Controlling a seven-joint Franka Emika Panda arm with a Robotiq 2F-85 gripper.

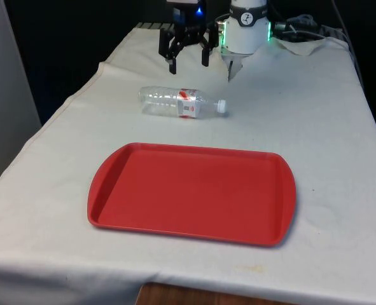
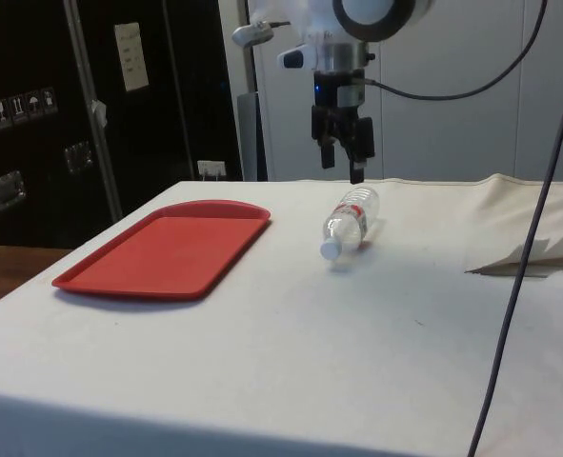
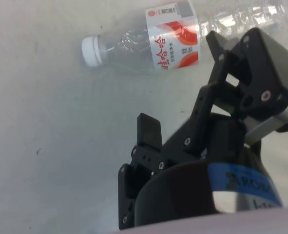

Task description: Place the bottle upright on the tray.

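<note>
1. The bottle (image 1: 181, 103) is clear plastic with a red-and-white label and a white cap (image 1: 222, 107). It lies on its side on the white cloth (image 1: 327, 140), cap toward the front view's right.
2. The tray (image 1: 191, 192) is red and sits flat on the cloth, nearer the front camera than the bottle. Bottle and tray are apart; a strip of cloth shows between them.
3. The gripper (image 1: 188, 60) hangs above the cloth on the far side of the bottle, fingers pointing down.
4. The 2 fingers (image 3: 148, 131) are spread wide with nothing between them. No contact with the bottle.
5. In the side view, the gripper (image 2: 343, 164) is above the bottle's (image 2: 351, 219) base end.
</note>
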